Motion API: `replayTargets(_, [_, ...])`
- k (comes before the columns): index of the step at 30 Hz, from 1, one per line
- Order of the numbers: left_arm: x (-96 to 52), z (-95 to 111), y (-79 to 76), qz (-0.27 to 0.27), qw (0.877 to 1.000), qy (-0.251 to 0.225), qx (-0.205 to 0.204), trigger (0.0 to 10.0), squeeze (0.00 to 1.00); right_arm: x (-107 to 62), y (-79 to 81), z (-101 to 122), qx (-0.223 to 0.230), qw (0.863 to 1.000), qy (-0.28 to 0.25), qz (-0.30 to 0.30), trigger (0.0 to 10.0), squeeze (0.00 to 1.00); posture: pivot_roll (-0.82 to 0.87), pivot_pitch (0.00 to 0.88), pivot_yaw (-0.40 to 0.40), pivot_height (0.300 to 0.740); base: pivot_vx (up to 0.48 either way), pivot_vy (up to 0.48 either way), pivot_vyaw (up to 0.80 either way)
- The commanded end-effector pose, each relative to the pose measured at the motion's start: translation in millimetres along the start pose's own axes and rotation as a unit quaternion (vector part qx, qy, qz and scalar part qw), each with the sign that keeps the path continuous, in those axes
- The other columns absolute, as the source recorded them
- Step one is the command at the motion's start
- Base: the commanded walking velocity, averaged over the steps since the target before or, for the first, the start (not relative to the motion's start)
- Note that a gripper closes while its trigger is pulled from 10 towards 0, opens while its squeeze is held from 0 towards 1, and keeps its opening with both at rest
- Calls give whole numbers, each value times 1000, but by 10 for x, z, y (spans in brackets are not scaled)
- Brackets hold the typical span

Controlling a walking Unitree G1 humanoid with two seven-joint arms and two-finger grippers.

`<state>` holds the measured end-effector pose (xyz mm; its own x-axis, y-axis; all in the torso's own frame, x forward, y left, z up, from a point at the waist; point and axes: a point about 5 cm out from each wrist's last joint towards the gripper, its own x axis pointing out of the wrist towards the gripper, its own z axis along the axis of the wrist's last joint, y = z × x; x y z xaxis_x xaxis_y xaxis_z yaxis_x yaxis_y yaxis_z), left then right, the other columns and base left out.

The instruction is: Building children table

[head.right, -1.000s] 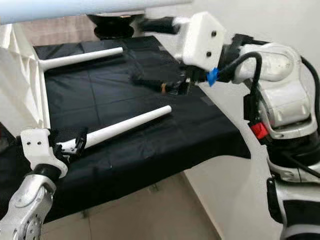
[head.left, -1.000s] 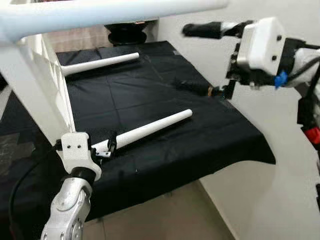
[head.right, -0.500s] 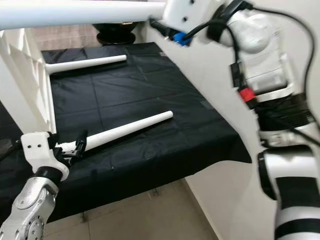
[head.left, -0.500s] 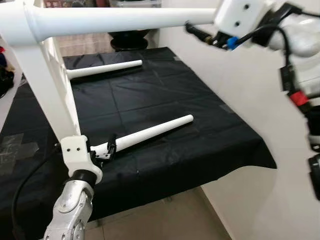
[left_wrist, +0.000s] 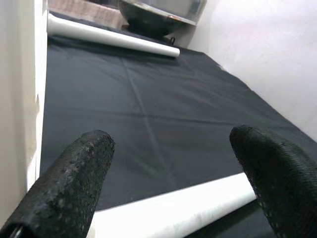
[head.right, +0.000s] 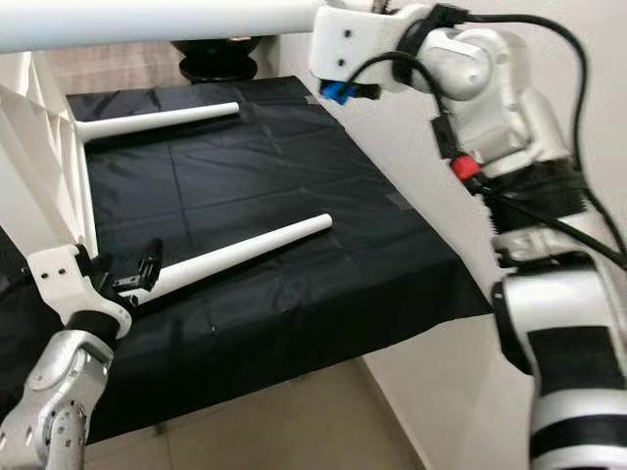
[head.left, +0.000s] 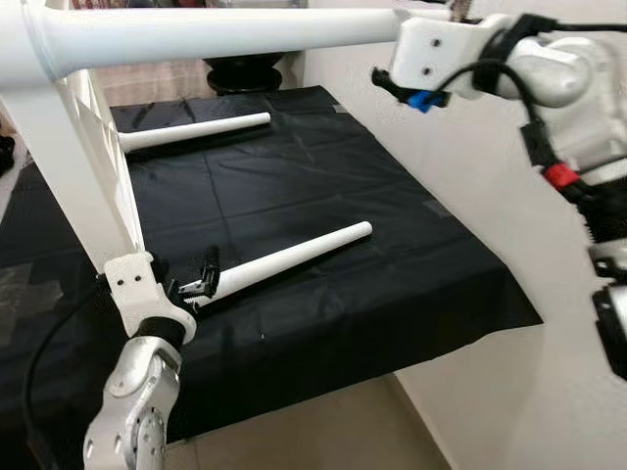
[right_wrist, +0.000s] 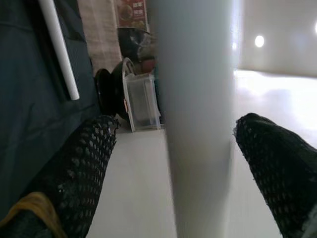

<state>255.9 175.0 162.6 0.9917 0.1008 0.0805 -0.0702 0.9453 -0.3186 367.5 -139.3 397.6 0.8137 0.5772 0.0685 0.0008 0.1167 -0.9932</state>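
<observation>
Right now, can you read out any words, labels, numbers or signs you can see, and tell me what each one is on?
No text can be read.
Poster on the far wall: it has printing on it, too blurred to read.
White table legs, black cloth and grippers: no lettering visible.

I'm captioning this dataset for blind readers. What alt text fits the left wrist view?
Two black textured fingers of the left end effector, open, straddle a white tapered table leg lying on a black cloth. A second white leg lies farther back.
</observation>
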Motion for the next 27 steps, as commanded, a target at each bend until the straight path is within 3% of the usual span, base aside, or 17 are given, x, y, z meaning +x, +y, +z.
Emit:
replayTargets(1, [14,-7,-12,12,1000,-4,-18,10000,0,57,-20,60,-7,1000,-2,-9,10000,0,-87,19,-99,740,0,0,0])
replayTargets(4, [11,9,4,26,999,-10,-15,10000,0,94,-22,112,-2,1000,-10,-10,10000,0,-86,24,-102,740,0,0,0])
replayTargets(5, [9,2,21,35,999,-9,-12,10000,0,99,-27,115,-2,1000,-12,-10,2824,0,-88,28,-105,740,0,0,0])
replayTargets(6, [9,2,21,35,999,-9,-12,10000,0,99,-27,115,-2,1000,-12,-10,2824,0,-88,28,-105,740,0,0,0])
replayTargets(7, [8,-3,34,41,999,-9,-10,10000,0,103,-30,115,-2,1000,-14,-9,0,0,-88,28,-105,740,0,0,0])
replayTargets(17, [90,-6,118,55,998,-6,9,10000,0,117,-30,91,3,1000,-19,-14,0,0,-98,27,-97,740,0,0,0])
replayTargets(18, [107,4,137,60,998,-7,17,6314,0,118,-38,90,3,1000,-19,-17,0,0,-98,27,-97,740,0,0,0])
replayTargets(19, [107,4,137,60,998,-7,17,6314,0,118,-38,90,3,1000,-19,-17,0,0,-98,27,-97,740,0,0,0])
replayTargets(20, [118,15,188,78,997,-7,23,0,0,117,-45,89,3,1000,-19,-19,0,0,-98,28,-96,740,0,0,0])
replayTargets(27, [109,21,336,134,991,-5,29,0,0,113,-50,87,5,1000,-20,-19,0,0,-99,30,-94,740,0,0,0])
